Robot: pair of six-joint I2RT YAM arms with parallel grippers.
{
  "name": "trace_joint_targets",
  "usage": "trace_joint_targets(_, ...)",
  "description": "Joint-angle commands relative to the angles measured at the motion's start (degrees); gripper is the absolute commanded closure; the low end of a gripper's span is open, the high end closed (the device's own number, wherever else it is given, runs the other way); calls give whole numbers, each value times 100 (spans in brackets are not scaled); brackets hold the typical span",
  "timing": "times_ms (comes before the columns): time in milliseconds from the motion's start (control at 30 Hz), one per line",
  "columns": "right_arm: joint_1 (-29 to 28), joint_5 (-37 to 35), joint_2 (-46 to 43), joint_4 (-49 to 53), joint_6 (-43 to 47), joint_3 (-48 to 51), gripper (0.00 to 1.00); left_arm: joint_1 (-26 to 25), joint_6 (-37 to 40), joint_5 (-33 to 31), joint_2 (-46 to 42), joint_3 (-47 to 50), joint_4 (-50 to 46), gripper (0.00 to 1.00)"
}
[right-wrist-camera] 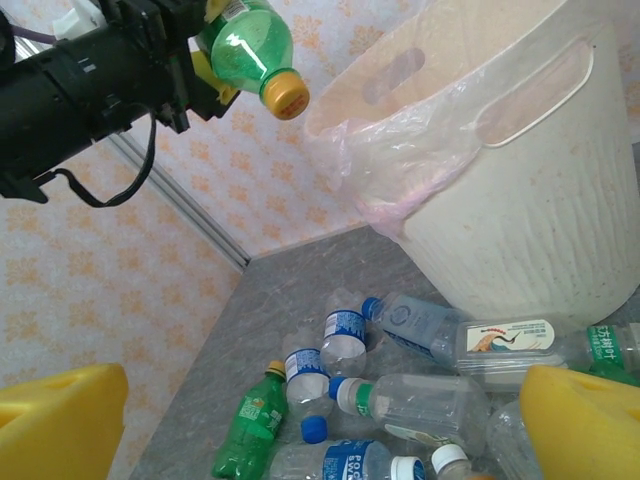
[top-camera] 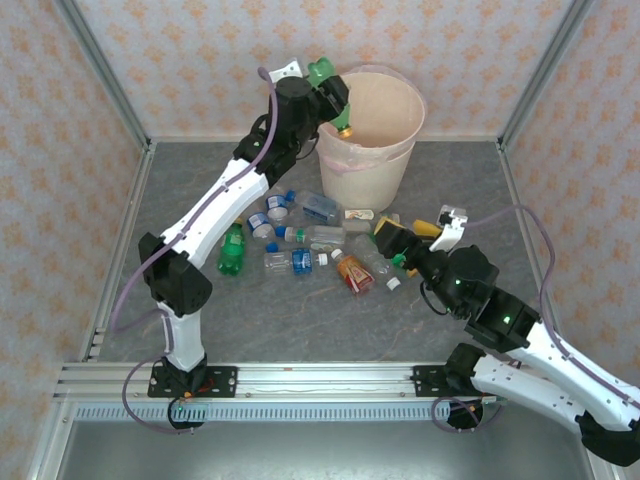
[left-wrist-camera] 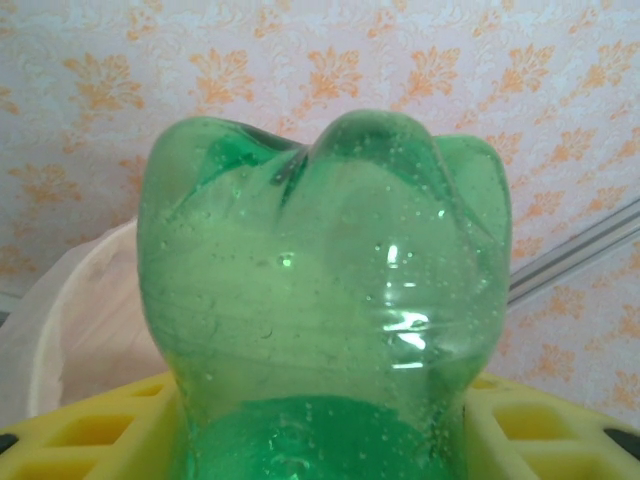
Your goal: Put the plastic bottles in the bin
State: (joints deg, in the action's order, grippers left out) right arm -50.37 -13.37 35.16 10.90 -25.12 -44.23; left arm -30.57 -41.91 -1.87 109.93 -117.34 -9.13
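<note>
My left gripper is shut on a green bottle, holding it in the air over the left rim of the bin. Its yellow cap points down toward the opening. The bottle's middle sits between my yellow fingers. Several plastic bottles lie on the table in front of the bin, among them a green one and an orange-red one. My right gripper hovers open just right of the pile, its fingers apart over clear bottles, holding nothing.
The cream bin has a pink liner hanging over its rim. Some of the bottles have blue caps. Wallpapered walls and metal corner posts enclose the table. A slotted rail runs along the near edge.
</note>
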Motion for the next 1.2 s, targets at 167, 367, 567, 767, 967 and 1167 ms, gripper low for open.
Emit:
trace_joint_targets(167,-34,-207,-140,194,-73,62,0,-76,322,-278,612,-694,448,45)
trace_joint_targets(367,-34,-263,-198,200,-73,125,0,-72,350,-325,735,-806,336,39)
trace_joint_targets(567,-34,-271,-211,172,-105,175,0,-72,368,-187,649,-808,243,13)
trace_joint_targets(767,-34,-307,-211,118,-179,269,0,-103,472,-18,376,-711,74,11)
trace_joint_targets(967,-30,-484,-244,161,-270,323,0,-259,677,107,-444,187,108,6)
trace_joint_targets(1167,-34,-934,-247,286,-332,388,0,-462,711,287,-1691,2172,695,1)
